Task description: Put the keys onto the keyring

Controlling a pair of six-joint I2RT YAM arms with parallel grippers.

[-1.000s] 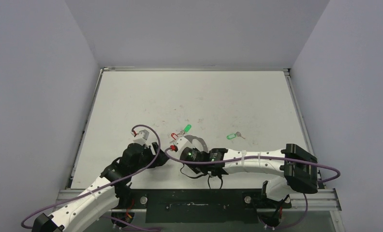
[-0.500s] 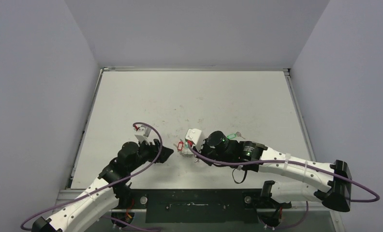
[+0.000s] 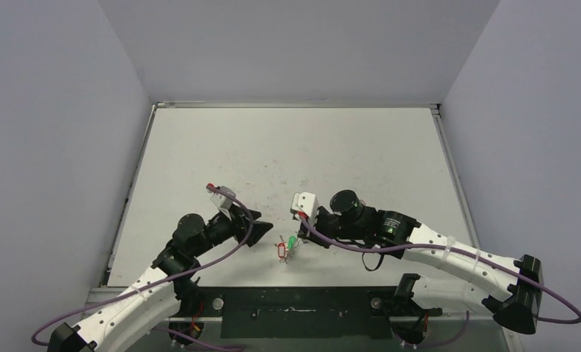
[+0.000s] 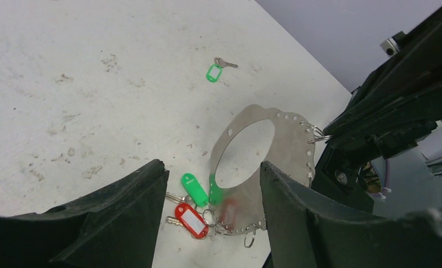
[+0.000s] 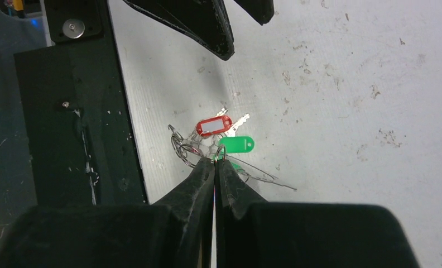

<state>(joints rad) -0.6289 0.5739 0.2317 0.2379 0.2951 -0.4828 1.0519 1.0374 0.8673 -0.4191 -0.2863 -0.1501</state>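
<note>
Two keys (image 4: 192, 215) sat at the keyring (image 4: 290, 153), close to the near edge of the table (image 3: 199, 147) | right gripper (image 5: 215, 164) pinched the keyring tight | left gripper (image 4: 212, 167) open, empty | risk: thin pinch could slip, keyring drops

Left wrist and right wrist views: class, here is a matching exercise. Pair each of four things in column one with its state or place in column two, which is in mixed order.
Column one:
1. left gripper
2. right gripper
3. red-tagged key
4. lone green-tagged key

Column two:
A. lies alone on the table, away from the keyring
B. shut on the keyring's rim
C. open, holding nothing
D. beside a green tag at the keyring's lower edge

Pairs: 1-C, 2-B, 3-D, 4-A.
</note>
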